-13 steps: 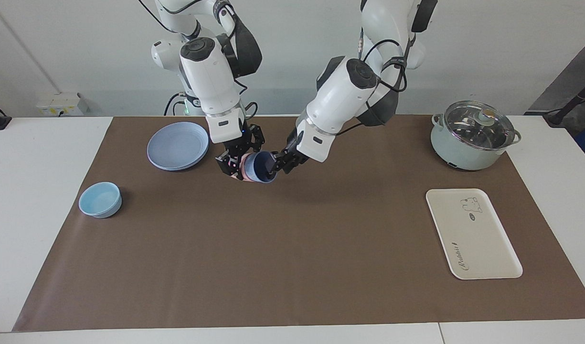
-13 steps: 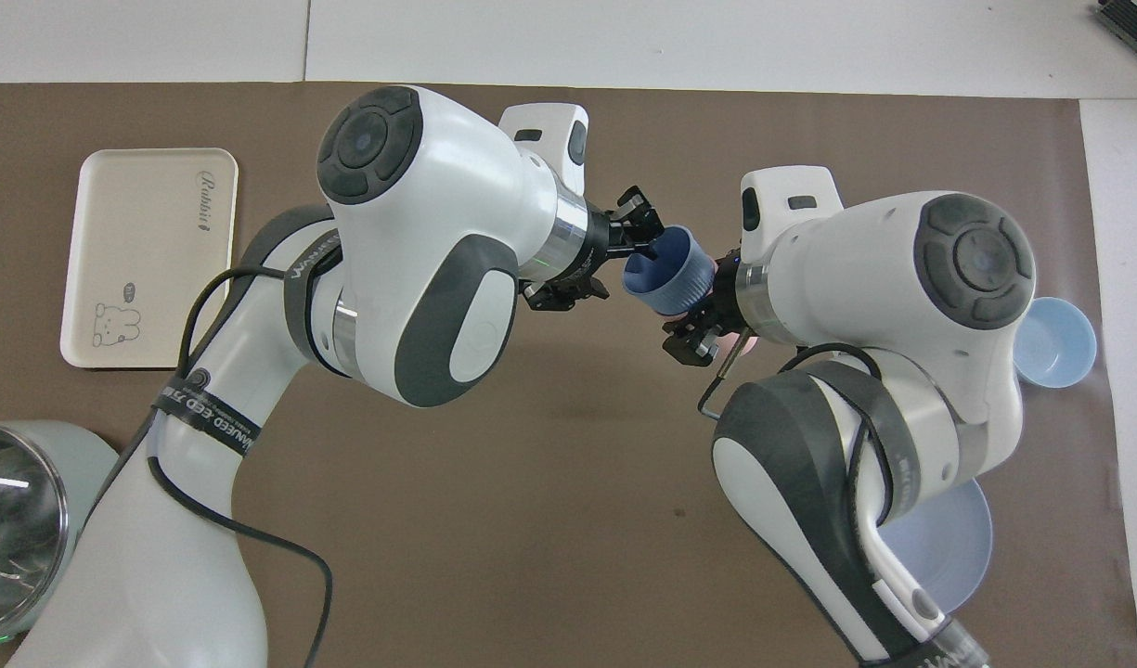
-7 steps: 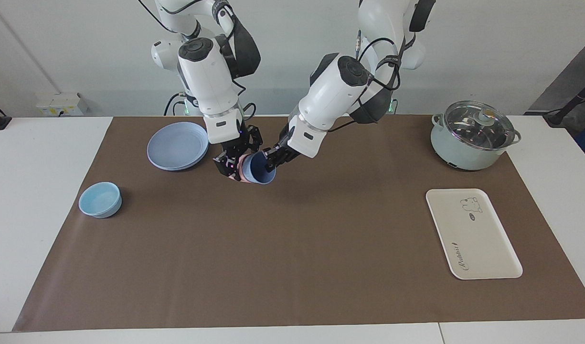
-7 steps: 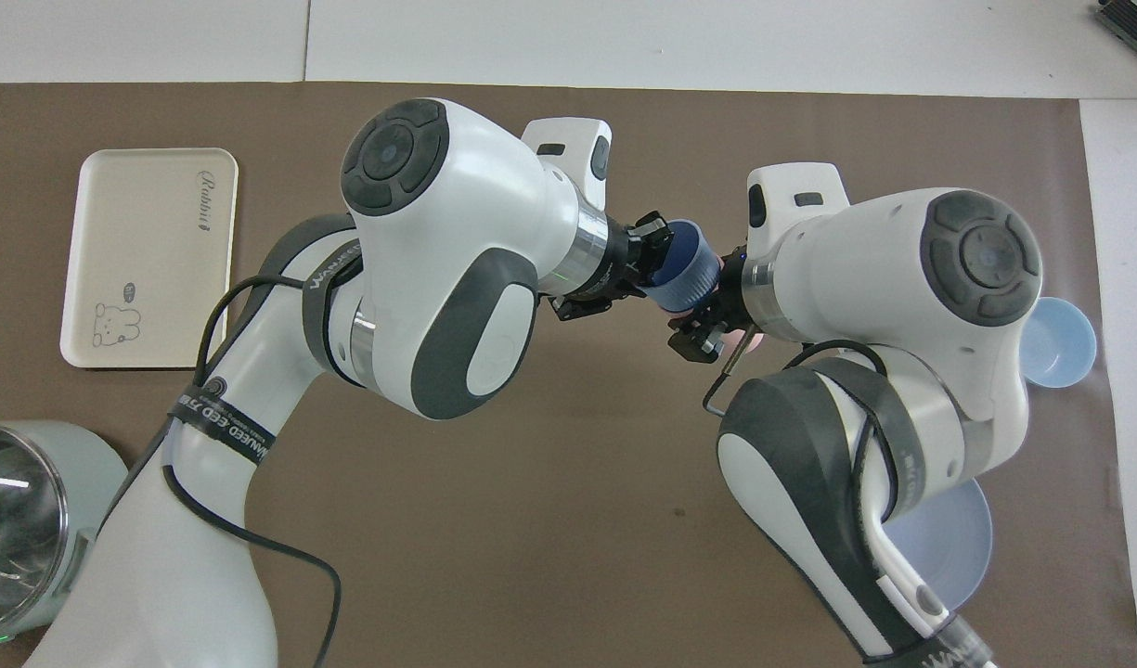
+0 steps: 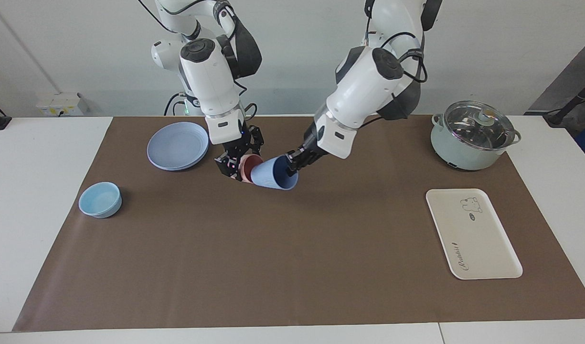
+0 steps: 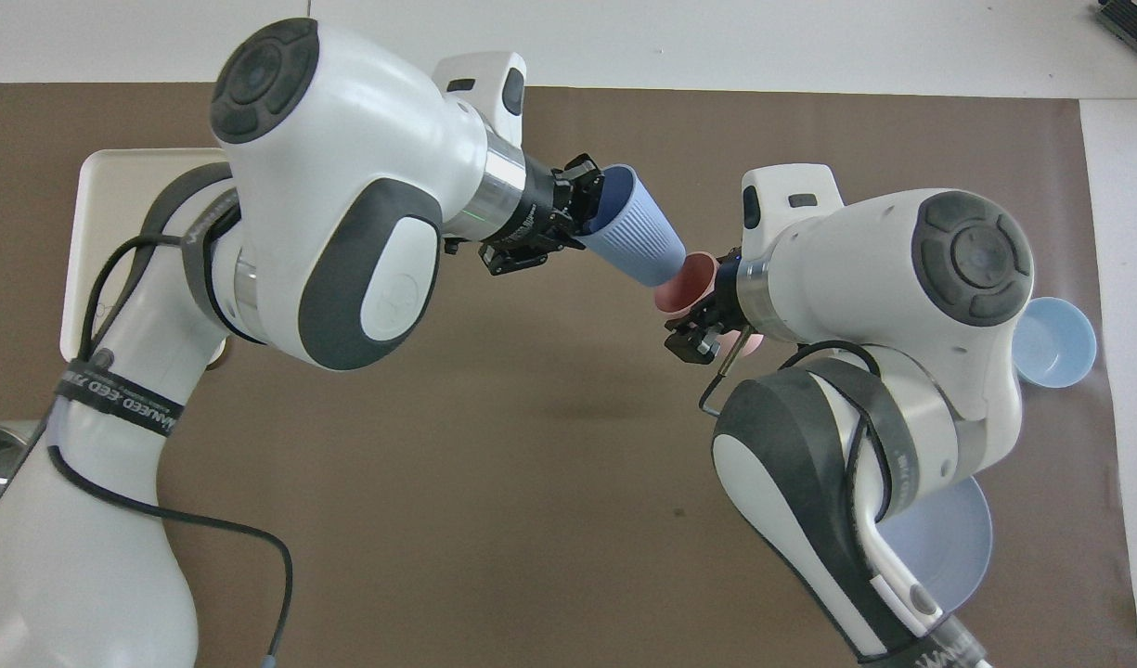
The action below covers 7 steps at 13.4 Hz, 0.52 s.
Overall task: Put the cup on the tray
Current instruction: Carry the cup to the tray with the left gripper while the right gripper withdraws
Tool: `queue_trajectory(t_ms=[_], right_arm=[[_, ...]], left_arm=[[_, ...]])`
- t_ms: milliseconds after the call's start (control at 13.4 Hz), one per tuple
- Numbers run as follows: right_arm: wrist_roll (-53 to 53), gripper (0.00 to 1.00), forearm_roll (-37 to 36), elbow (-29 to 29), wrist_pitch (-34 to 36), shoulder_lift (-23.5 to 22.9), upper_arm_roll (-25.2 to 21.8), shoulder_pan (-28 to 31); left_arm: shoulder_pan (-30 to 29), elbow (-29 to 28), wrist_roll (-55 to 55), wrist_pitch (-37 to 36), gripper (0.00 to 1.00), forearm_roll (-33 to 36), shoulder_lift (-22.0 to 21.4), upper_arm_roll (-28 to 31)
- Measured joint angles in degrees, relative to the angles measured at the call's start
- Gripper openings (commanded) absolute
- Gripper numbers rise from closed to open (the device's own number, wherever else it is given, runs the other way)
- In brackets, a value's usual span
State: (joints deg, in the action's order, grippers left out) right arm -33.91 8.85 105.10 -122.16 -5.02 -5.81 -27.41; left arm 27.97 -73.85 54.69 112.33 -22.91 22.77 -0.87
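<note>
The periwinkle-blue cup [image 5: 273, 175] hangs tilted on its side above the brown mat; it also shows in the overhead view [image 6: 635, 241]. My left gripper [image 5: 292, 167] [image 6: 587, 199] is shut on its rim. The cup's base sits right at the mouth of a salmon-pink cup [image 5: 248, 166] [image 6: 684, 283]. My right gripper [image 5: 234, 167] [image 6: 707, 327] is shut on that pink cup. The cream tray [image 5: 473, 239] lies flat toward the left arm's end of the table. In the overhead view the tray [image 6: 99, 186] is mostly covered by my left arm.
A lidded pale-green pot [image 5: 473, 136] stands nearer to the robots than the tray. A round blue plate [image 5: 177, 145] [image 6: 949, 547] and a light-blue bowl [image 5: 100, 199] [image 6: 1055, 341] lie toward the right arm's end.
My left gripper has drawn the blue cup out of the pink cup, toward the left arm's end. The pink cup's mouth now shows. My right gripper has stayed in place.
</note>
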Motion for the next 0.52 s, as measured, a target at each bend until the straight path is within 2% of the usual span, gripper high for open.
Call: queue_trajectory(t_ms=[300, 524], right_arm=[[0.0, 0.0, 0.0, -0.3, -0.1, 0.0, -0.5, 0.4], [-6.8, 0.0, 2.6, -0.4, -3.1, 0.0, -0.8, 4.6]], left_arm=[[-8.7, 1.6, -6.5, -0.2, 0.0, 11.6, -0.6, 1.1], [-18.6, 1.6, -21.2, -0.1, 0.0, 14.9, -1.2, 1.4]])
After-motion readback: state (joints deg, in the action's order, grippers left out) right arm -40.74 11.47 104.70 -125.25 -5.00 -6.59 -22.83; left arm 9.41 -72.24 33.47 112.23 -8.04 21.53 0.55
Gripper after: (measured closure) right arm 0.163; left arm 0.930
